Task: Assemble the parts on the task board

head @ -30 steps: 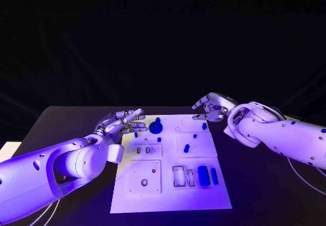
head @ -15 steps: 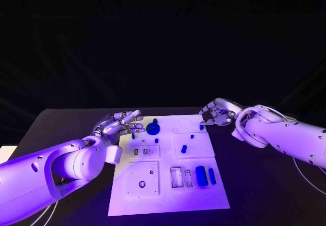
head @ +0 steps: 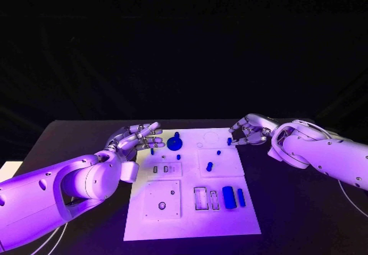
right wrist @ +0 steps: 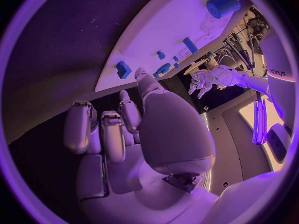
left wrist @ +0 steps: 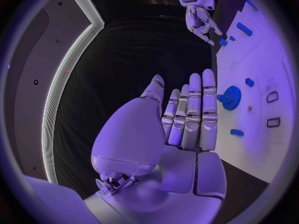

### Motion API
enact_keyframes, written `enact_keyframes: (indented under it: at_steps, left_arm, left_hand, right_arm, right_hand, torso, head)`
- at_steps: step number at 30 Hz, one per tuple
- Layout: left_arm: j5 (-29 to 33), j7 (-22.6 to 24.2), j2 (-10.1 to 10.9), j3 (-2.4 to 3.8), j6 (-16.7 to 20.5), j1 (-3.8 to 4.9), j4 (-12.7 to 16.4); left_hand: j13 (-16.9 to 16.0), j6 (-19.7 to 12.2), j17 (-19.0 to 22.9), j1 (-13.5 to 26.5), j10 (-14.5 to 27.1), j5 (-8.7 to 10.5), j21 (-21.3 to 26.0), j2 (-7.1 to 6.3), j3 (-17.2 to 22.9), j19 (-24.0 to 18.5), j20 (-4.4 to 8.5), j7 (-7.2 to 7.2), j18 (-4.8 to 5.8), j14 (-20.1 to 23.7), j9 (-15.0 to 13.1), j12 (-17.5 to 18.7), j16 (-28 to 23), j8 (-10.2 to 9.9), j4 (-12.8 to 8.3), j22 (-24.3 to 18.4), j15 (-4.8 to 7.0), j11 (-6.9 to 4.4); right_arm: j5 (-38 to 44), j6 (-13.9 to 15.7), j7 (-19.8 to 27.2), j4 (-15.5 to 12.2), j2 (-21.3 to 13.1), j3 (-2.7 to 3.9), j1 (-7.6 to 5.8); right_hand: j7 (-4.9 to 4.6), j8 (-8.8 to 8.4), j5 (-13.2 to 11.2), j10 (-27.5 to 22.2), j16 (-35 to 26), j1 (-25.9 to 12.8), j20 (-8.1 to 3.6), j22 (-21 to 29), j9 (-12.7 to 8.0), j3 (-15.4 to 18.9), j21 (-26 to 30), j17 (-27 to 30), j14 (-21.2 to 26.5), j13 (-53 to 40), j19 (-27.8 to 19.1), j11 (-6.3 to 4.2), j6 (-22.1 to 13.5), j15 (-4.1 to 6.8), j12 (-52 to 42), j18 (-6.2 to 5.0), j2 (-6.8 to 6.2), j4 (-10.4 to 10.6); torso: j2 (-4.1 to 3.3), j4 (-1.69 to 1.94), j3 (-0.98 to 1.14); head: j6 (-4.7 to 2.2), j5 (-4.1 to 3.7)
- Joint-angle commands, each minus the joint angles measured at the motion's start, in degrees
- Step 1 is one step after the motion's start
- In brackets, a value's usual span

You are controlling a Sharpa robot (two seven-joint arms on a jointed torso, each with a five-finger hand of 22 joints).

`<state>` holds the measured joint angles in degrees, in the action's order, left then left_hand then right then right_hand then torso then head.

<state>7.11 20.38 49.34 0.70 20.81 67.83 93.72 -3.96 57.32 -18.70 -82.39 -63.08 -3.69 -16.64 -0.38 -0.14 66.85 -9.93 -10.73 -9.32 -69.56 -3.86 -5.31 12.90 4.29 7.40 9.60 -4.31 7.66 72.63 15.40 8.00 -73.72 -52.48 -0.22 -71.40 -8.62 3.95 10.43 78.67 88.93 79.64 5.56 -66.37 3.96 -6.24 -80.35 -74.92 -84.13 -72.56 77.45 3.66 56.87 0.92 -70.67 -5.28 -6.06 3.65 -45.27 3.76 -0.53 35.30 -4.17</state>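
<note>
My right robot hand (head: pixel 249 130) has come down to the task board's (head: pixel 192 220) far right edge, fingers curled beside a small blue part (head: pixel 229 141), holding nothing yet. My left robot hand (head: pixel 140 139) (open, fingers spread) hovers by the blue gear (head: pixel 175 143).

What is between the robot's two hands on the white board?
In the head view, the blue gear sits between the left hand and right hand, near the left one; then bare task board up to a small blue part.
</note>
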Motion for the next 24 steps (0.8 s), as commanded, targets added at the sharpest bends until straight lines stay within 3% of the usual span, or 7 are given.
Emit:
enact_keyframes:
  at_steps: [1, 6, 16, 24]
  left_arm:
    - [-0.46, 0.12, -0.07, 0.03, -1.26, 0.05, 0.09]
    - [-0.46, 0.09, -0.04, 0.03, -1.29, 0.05, 0.11]
    - [-0.49, 0.1, -0.06, 0.03, -1.27, 0.05, 0.04]
    - [-0.54, 0.07, -0.11, 0.03, -1.29, 0.05, 0.01]
  left_hand:
    - [0.01, 0.35, -0.06, -0.53, -0.39, 0.26, 0.21, 0.02, 0.04, 0.42, -0.04, -0.13, -0.97, 0.0, -0.04, 0.23, -0.39, -0.12, -0.32, 0.06, 0.12, 0.03]
    - [0.01, 0.35, -0.06, -0.53, -0.39, 0.26, 0.21, 0.02, 0.04, 0.42, -0.04, -0.13, -0.97, 0.0, -0.04, 0.23, -0.39, -0.12, -0.32, 0.06, 0.12, 0.03]
    - [0.01, 0.35, -0.06, -0.53, -0.39, 0.26, 0.21, 0.02, 0.04, 0.42, -0.04, -0.13, -0.97, 0.0, -0.04, 0.23, -0.39, -0.12, -0.32, 0.06, 0.12, 0.03]
    - [0.02, 0.34, -0.1, -0.51, -0.38, 0.26, 0.21, 0.03, 0.02, 0.44, -0.03, -0.15, -0.97, -0.01, -0.03, 0.26, -0.42, -0.15, -0.34, 0.06, 0.12, 0.04]
  right_arm:
    - [1.44, -1.08, 0.21, 0.7, 0.39, -0.04, 0.23]
    - [2.22, -1.53, -0.25, 1.3, 0.86, -0.08, 0.5]
    - [2.88, -1.89, -0.49, 2.58, 2.04, -0.11, 1.33]
    - [2.78, -1.97, -0.8, 3.66, 3.02, -0.11, 1.57]
  right_hand:
    - [0.0, 0.04, -0.32, -0.14, 0.27, 0.01, 0.03, -0.12, 0.08, 0.24, 0.2, -13.21, -5.44, -0.16, -0.1, -0.08, -0.08, -0.39, 0.0, 0.49, 0.71, -0.26]
    - [0.08, 0.23, -0.9, 0.2, 0.33, 0.36, 0.0, -0.41, 0.17, 0.17, 0.07, -13.35, -5.47, -0.56, 0.07, -0.15, 0.36, -0.34, -0.47, 0.55, 1.23, -0.59]
    - [0.24, 0.51, -1.84, 0.63, 0.39, 0.92, -0.13, -0.7, 0.27, -0.25, -0.09, -13.48, -5.5, -1.06, 0.26, -0.33, 1.33, -0.2, -1.03, 0.6, 2.36, -1.15]
    - [0.54, 0.68, -4.85, 1.05, 0.46, 1.74, -0.33, -1.08, 0.29, -1.8, -0.28, -13.68, -5.55, -1.56, 0.49, -0.61, 2.71, 0.05, -1.56, 0.66, 4.25, -2.04]
  torso:
    - [0.0, 0.05, 0.0]
    - [0.03, 0.16, -0.03]
    - [0.03, 0.01, 0.01]
    - [0.04, 0.1, 0.0]
  head:
    - [0.18, -0.24]
    - [0.3, -0.06]
    - [0.58, 0.14]
    - [0.57, 0.07]
